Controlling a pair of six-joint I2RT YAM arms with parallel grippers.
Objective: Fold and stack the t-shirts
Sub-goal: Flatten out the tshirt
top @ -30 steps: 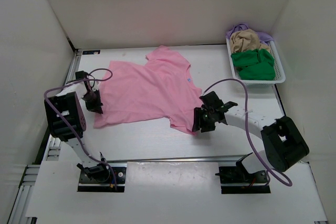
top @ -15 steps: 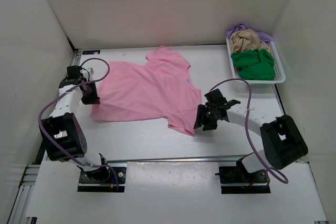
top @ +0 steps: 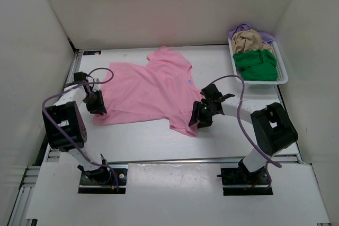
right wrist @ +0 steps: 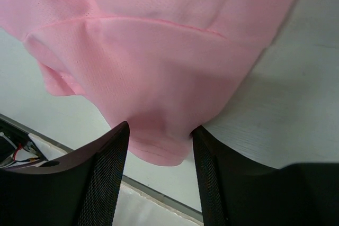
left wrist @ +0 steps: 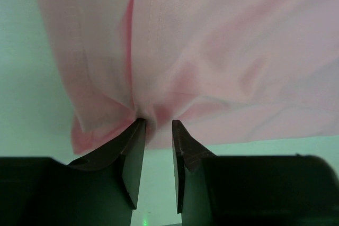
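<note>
Left gripper (left wrist: pixel 157 125) was open over the pink t-shirt (top: pixel 148 91) hem just ahead; right gripper (right wrist: pixel 159 141) straddled its sleeve, grip uncertain. Best lifted evenly, cloth taut.

You got bright, even overhead light with soft shadows, and both wrist views stayed sharp on the near black fingers (left wrist: pixel 132 162).
</note>
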